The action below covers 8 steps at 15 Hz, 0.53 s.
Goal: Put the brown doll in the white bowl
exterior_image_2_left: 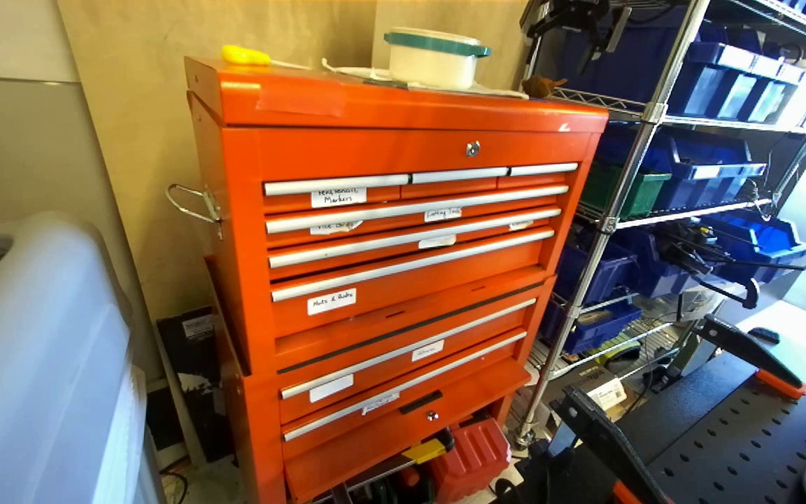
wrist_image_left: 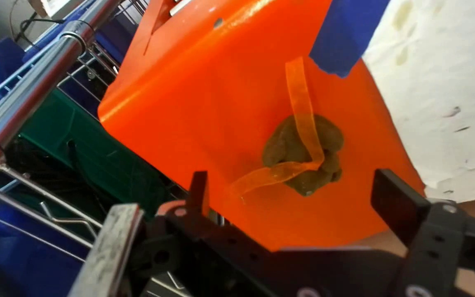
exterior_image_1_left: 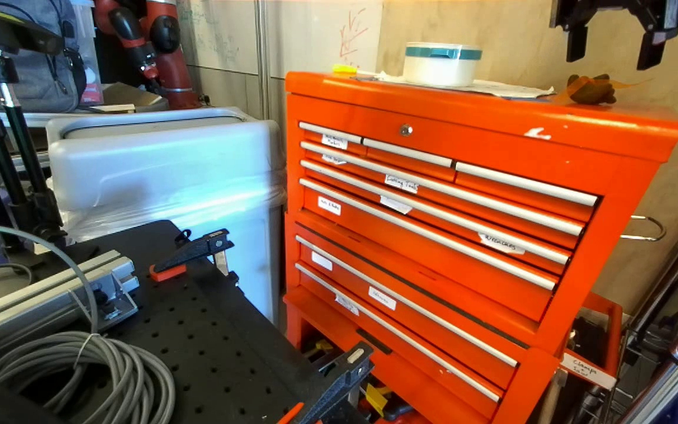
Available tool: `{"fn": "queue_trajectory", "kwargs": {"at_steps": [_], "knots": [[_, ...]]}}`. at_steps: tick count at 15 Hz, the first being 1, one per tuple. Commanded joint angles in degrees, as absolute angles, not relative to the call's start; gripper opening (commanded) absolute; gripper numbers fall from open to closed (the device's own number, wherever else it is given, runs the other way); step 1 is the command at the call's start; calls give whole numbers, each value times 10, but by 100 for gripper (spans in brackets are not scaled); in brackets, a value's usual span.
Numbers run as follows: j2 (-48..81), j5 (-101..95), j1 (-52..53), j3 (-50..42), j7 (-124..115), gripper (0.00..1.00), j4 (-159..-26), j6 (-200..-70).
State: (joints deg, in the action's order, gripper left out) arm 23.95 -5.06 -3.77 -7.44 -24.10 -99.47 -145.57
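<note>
Paper (exterior_image_1_left: 512, 90) on the orange surface (exterior_image_1_left: 639, 115) carries the white bowl (exterior_image_1_left: 439, 72) in an exterior view; at the bowl's three o'clock, well apart, the brown doll (exterior_image_1_left: 587, 93) lies under orange ribbon (wrist_image_left: 301, 95); above, toward the doll's one o'clock, the fingers (exterior_image_1_left: 578, 44) are spread apart.

In an exterior view were 1 white bowl (exterior_image_1_left: 440, 72) at 1 o'clock; 1 brown doll (exterior_image_1_left: 595, 91) and 1 gripper (exterior_image_1_left: 612, 62) at 2 o'clock; 1 orange chest (exterior_image_1_left: 386, 247) with 8 drawer handles (exterior_image_1_left: 527, 184) toward 3 o'clock; 2 black clamps (exterior_image_1_left: 198, 247) between 6 and 9 o'clock.
</note>
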Motion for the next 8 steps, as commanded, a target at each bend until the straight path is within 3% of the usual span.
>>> {"fn": "queue_trajectory", "kwargs": {"at_steps": [1, 3, 4, 5, 8], "knots": [[296, -47, -18, -98, -278, 100, -946, -1468], [314, -47, -10, -104, -287, 100, -934, -1464], [320, -47, -6, -106, -291, 75, -928, -1462], [325, -46, -3, -107, -293, 74, -924, -1461], [319, -43, 3, -112, -298, 50, -915, -1453]]}}
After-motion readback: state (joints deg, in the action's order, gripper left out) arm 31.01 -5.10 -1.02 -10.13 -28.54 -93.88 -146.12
